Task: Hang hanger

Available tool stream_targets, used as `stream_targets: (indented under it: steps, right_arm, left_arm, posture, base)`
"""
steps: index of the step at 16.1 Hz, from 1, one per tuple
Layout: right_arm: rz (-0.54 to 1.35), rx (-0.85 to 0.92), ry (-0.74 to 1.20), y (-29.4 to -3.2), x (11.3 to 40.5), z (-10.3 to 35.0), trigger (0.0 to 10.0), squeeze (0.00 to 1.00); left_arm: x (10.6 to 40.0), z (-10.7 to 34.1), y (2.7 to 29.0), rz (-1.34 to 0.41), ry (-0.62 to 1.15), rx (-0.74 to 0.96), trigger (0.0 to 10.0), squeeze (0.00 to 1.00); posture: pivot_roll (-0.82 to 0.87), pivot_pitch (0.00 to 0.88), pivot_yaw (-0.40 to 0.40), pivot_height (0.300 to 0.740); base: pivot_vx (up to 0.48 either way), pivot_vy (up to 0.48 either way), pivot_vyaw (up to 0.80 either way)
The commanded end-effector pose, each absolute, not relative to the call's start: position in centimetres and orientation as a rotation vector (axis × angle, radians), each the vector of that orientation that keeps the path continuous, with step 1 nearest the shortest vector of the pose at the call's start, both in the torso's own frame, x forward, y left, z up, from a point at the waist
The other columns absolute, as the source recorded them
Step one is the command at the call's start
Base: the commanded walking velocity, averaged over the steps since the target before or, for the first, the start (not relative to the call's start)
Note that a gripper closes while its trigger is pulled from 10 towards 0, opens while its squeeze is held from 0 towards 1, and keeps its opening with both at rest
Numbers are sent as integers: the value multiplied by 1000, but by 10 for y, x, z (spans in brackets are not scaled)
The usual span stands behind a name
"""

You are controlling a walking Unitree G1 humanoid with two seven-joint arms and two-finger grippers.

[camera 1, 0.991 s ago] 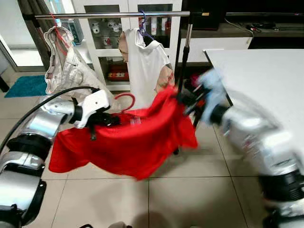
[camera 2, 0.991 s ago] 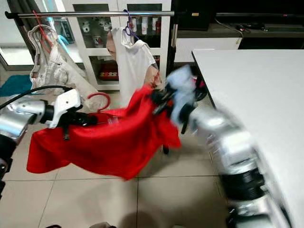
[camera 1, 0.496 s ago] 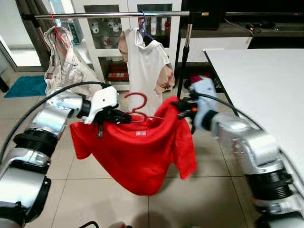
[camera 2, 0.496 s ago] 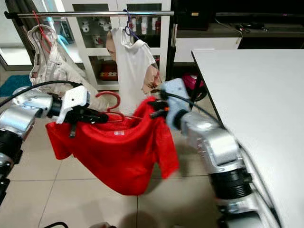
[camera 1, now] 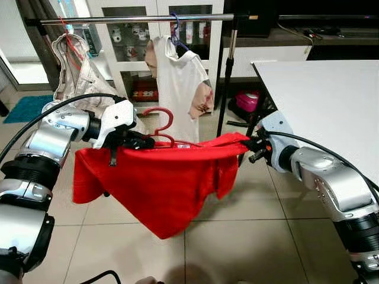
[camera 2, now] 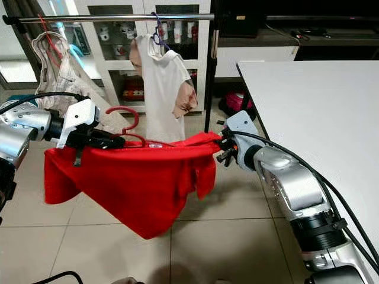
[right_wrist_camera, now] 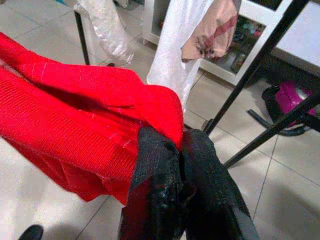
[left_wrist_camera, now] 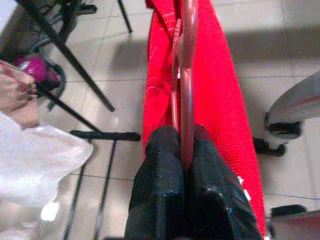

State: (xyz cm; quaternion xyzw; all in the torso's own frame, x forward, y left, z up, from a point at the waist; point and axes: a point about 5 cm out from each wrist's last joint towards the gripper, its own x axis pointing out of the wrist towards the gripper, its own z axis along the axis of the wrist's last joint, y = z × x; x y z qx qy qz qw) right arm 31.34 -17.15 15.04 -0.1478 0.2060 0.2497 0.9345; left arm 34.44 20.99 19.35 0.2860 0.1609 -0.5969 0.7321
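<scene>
A red shirt [camera 1: 160, 177] hangs on a red hanger [camera 1: 160, 121], stretched level between my two arms over the floor tiles. My left gripper [camera 1: 141, 142] is shut on the hanger's wire just below its hook; in the left wrist view the black fingers [left_wrist_camera: 165, 185] pinch the red wire [left_wrist_camera: 187, 75]. My right gripper [camera 1: 253, 147] is shut on the shirt's right shoulder, with red cloth [right_wrist_camera: 100, 115] bunched between its fingers [right_wrist_camera: 160, 170]. The metal clothes rail [camera 1: 142, 19] runs across the top, above and behind the shirt.
On the rail hang a white T-shirt [camera 1: 180, 83] on a blue hanger and a pale garment [camera 1: 80, 77] on a red hanger, with a gap between them. The rack's black post [camera 1: 225, 77] stands behind the shirt. A white table [camera 1: 325, 94] fills the right side.
My right arm has drawn outward to the right, pulling the shirt taut and level. The left gripper with the hanger has barely moved, and the right arm's blur has gone.
</scene>
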Motion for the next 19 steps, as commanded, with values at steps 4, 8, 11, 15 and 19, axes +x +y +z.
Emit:
stream_targets:
  steps: [4, 8, 11, 15, 19]
  right_arm:
    - [472, -375, 412, -179, 322, 153, 0, 0]
    - [638, 50, 137, -148, 326, 207, 0, 0]
    - [692, 52, 142, -147, 323, 210, 0, 0]
    - [550, -284, 342, -173, 323, 170, 0, 0]
    - [467, -268, 336, -182, 329, 168, 0, 0]
  left_arm:
    - [336, 206, 206, -1426, 366, 532, 0, 0]
    - [342, 180, 203, -1332, 426, 640, 0, 0]
    - [343, 182, 199, -1303, 385, 647, 0, 0]
    - [344, 201, 208, -1294, 321, 634, 0, 0]
    - [335, 212, 214, -1376, 341, 561, 0, 0]
  posture:
    - [-150, 0, 64, 740]
    - [-152, 0, 62, 740]
    - [-157, 0, 58, 740]
    - [-159, 0, 57, 740]
    - [-156, 0, 55, 740]
  base:
    - [0, 0, 0]
    - [0, 0, 0]
    - [0, 0, 0]
    - [0, 0, 0]
    - [0, 0, 0]
